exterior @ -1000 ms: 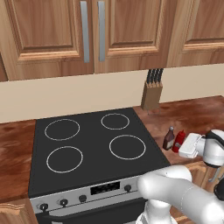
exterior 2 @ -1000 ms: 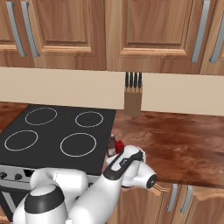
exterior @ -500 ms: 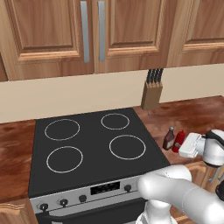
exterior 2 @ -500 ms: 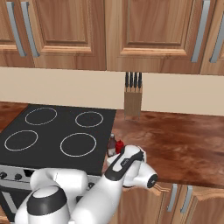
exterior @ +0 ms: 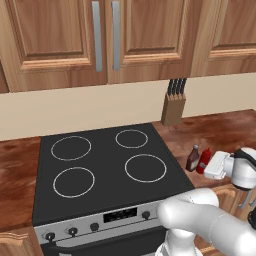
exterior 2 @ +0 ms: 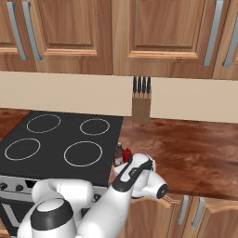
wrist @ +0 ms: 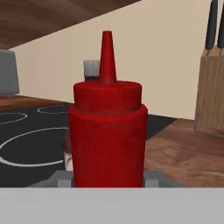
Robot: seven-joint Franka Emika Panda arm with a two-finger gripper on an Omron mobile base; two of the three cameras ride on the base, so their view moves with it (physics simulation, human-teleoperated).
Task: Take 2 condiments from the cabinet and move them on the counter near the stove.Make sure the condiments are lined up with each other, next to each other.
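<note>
Red squeeze bottle [exterior: 204,159] stands on counter [exterior: 220,131] just right of stove [exterior: 107,170], touching dark sauce bottle [exterior: 193,158]; gripper [exterior: 207,171] fingers clamp the red bottle.

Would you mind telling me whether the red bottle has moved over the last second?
No. In the left base view the red bottle stands in the same spot beside the brown bottle, just right of the stove, as before.

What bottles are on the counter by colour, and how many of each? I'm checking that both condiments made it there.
Dark brown sauce bottle: 1
Red squeeze bottle: 1
Total on the counter: 2 bottles, standing side by side just right of the stove.
</note>
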